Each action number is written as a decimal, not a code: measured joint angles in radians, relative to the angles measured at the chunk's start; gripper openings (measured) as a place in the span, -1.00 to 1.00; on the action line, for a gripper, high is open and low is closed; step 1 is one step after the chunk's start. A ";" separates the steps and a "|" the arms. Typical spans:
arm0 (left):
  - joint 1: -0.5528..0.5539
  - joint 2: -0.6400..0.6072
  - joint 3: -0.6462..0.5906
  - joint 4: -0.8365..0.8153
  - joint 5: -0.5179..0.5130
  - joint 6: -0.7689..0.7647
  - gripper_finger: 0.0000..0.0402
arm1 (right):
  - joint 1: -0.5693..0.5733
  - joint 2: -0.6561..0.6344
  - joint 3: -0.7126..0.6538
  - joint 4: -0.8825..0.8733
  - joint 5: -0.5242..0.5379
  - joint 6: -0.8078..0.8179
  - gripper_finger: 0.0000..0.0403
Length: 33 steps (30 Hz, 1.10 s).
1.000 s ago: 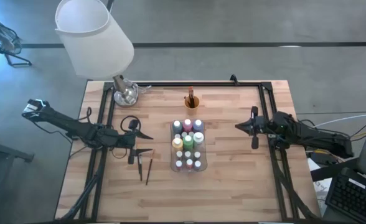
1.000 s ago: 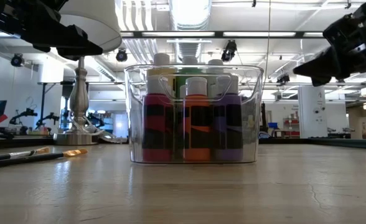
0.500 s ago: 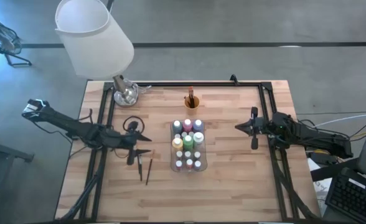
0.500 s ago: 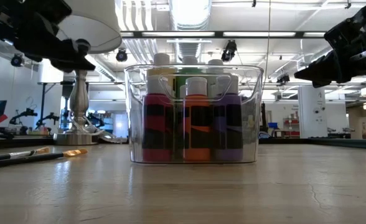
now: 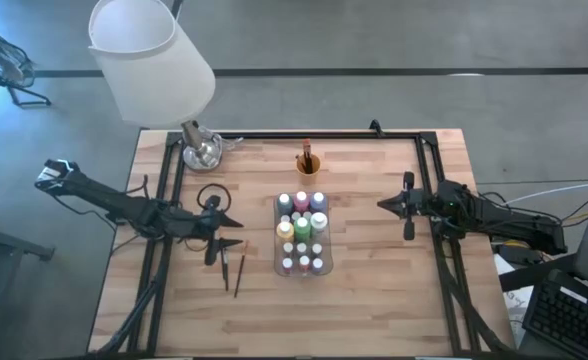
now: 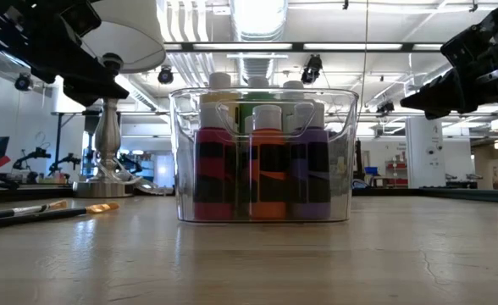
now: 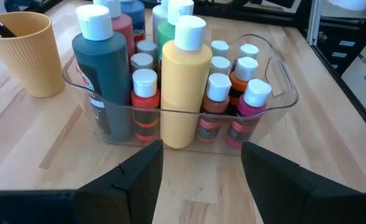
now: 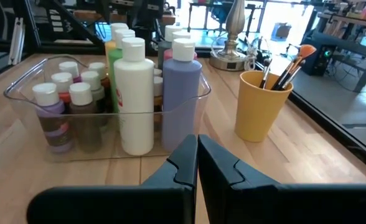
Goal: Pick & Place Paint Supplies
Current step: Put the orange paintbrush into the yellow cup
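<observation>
**Hovering beside the loaded tray**

Hovering above the table (image 5: 374, 290) on the left side, the left gripper (image 5: 236, 232) had its fingers spread apart with nothing between them, pointing toward the clear tray (image 7: 276, 99). Two paintbrushes (image 5: 233, 272) lay on the wood just near of that gripper, side by side; in the low view they showed at the left edge, lying flat (image 6: 29, 212).

The paint bottles (image 5: 302, 232) stood upright inside the tray at the middle of the table. The left wrist view showed a tall yellow bottle (image 7: 185, 87) and a tall dark green bottle (image 7: 102, 84) at the tray's left wall, with smaller capped bottles packed behind them. The right wrist view showed a tall white bottle (image 8: 135, 93) and a lilac bottle (image 8: 182, 93) at the opposite wall.

A yellow cup (image 5: 308, 164) holding brushes stood just beyond the tray's far end. A lamp (image 5: 152, 60) stood at the far left corner.

The right gripper (image 5: 382, 204) was raised right of the tray, its fingers pressed together and empty.
</observation>
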 joint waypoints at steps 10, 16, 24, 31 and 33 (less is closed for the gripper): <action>0.000 0.001 0.000 0.017 -0.027 0.046 0.11 | 0.000 0.000 0.000 0.000 0.000 0.000 -0.96; 0.000 0.001 0.000 0.175 -0.131 0.107 0.11 | 0.000 0.000 0.000 0.000 -0.001 0.000 -0.96; 0.001 0.002 0.000 0.461 -0.276 0.236 0.11 | 0.000 0.000 0.000 0.000 -0.001 0.000 -0.96; 0.001 0.002 0.000 0.573 -0.318 0.308 0.11 | 0.000 0.000 0.000 0.000 -0.001 0.000 -0.96; 0.002 0.002 0.000 0.594 -0.336 0.346 0.11 | 0.000 0.000 0.000 0.000 -0.001 0.000 -0.96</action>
